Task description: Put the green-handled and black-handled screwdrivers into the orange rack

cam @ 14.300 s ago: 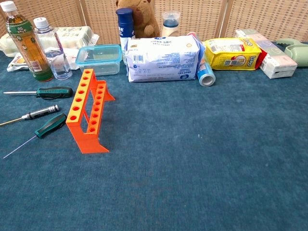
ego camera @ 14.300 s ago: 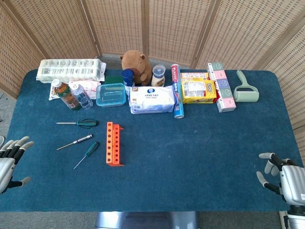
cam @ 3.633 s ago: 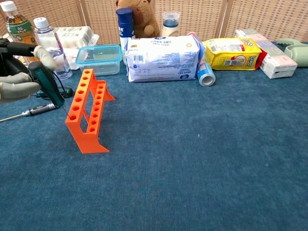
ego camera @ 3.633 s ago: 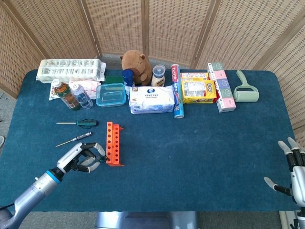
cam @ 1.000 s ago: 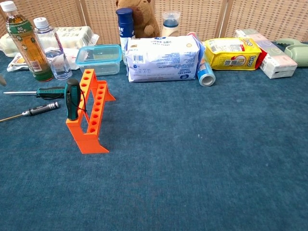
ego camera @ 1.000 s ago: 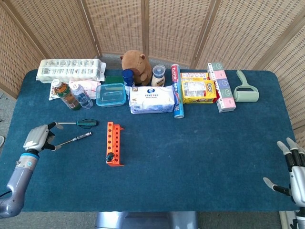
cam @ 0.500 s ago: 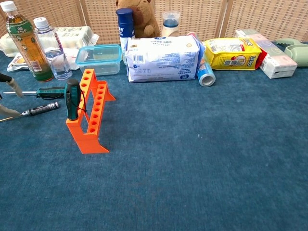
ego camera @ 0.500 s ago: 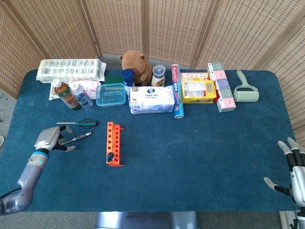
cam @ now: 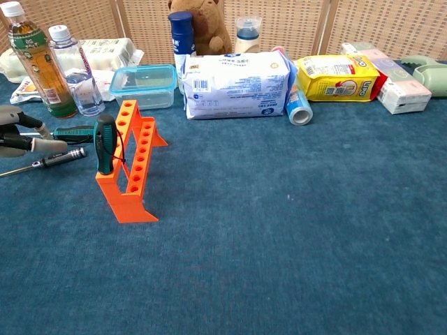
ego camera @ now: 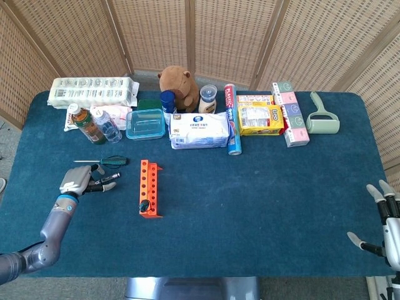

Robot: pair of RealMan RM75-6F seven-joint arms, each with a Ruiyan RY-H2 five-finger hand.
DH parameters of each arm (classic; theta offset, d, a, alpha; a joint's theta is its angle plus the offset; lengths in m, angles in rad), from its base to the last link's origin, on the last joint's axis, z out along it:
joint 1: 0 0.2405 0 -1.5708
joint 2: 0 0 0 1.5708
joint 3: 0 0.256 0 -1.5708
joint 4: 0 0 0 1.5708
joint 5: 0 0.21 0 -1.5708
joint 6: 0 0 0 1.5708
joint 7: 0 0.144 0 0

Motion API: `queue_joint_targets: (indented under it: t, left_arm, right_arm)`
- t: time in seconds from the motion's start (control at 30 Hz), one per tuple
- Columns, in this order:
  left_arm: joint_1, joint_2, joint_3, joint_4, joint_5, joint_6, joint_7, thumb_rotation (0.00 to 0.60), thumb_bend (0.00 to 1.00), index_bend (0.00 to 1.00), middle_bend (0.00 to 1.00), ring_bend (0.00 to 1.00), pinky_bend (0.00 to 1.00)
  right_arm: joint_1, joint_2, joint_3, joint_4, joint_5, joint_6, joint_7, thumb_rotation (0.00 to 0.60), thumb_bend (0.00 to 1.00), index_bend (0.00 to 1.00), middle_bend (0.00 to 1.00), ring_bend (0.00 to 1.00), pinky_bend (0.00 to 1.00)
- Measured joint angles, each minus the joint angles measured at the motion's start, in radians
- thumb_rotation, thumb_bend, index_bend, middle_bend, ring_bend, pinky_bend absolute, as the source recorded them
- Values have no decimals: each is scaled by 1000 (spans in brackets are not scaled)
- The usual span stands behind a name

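In orange rack (cam: 130, 167), upright green-handled screwdriver (cam: 105, 143)

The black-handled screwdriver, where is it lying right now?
The black-handled screwdriver lies flat on the table's left side, just left of the orange rack, with the left hand right over it.

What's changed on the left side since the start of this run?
One green-handled screwdriver left the table and now stands in the near end of the orange rack. The left hand let it go and has moved over the black-handled screwdriver, fingers above its shaft. The other green-handled screwdriver and the right hand stayed put.
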Motion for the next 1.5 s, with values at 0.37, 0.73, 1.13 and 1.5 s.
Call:
queue_joint_targets:
  t: [0.37,0.73,1.13,1.5]
  left_arm:
    - [-2,14,3,-15,16,-32,-14,0,0,286,957,891,900]
    - [-13,-15,7,26,11,-40,-3,0,0,286,957,891,900]
    - [-15,-14,10,-12,11,-58,-10,0,0,286,956,891,900]
    - [5,50,22,-91,80,-47,-44,18,144,286,957,891,900]
  right_arm:
    - [1,-1,-1,0,0,-3,-3,600,0,102,0,13,0]
    - [1,-1,-1,1,-1,-2,-3,600,0,102,0,13,0]
    - [-2,0,-2,-1,-5,4,-1,600,0,102,0,16,0]
    - [-1,-3,-2,-1,-4,1,-7,600,0,102,0,19,0]
